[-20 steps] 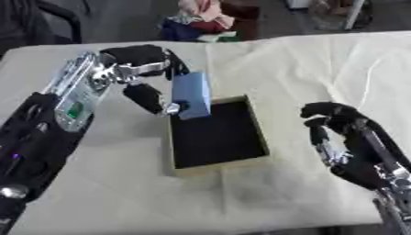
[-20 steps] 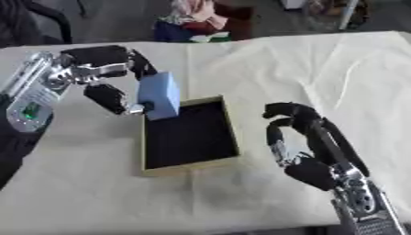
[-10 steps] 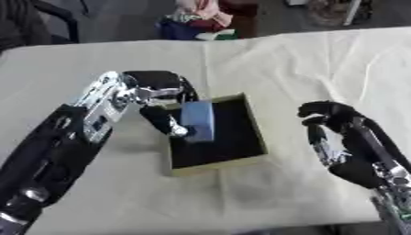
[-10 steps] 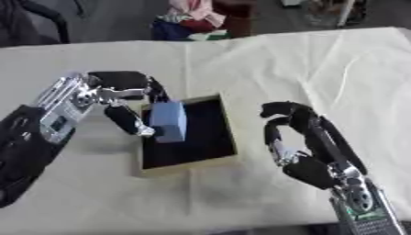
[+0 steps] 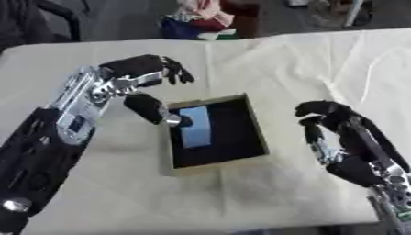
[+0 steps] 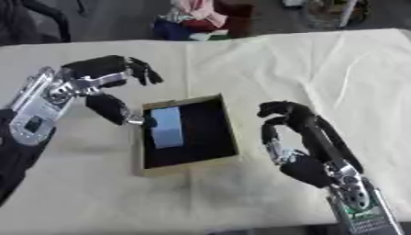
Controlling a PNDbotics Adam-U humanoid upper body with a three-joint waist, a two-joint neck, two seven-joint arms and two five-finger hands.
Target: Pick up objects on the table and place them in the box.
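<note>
A light blue block (image 5: 194, 126) is seen lying inside the shallow dark-lined box (image 5: 254, 123) on the cloth-covered surface (image 5: 305, 59), toward the box's left side, its long axis running from near to far. The left hand (image 5: 138, 78) is held just left of it, fingers (image 5: 178, 73) spread and the thumb tip beside the block's upper left edge; whether contact remains cannot be told. The right hand (image 5: 341, 133), curled and empty, is kept right of the box. No writing can be read.

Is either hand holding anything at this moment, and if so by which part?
Nothing is held. The blue block lies in the box; the left hand is open beside it, the right hand curled and empty.
</note>
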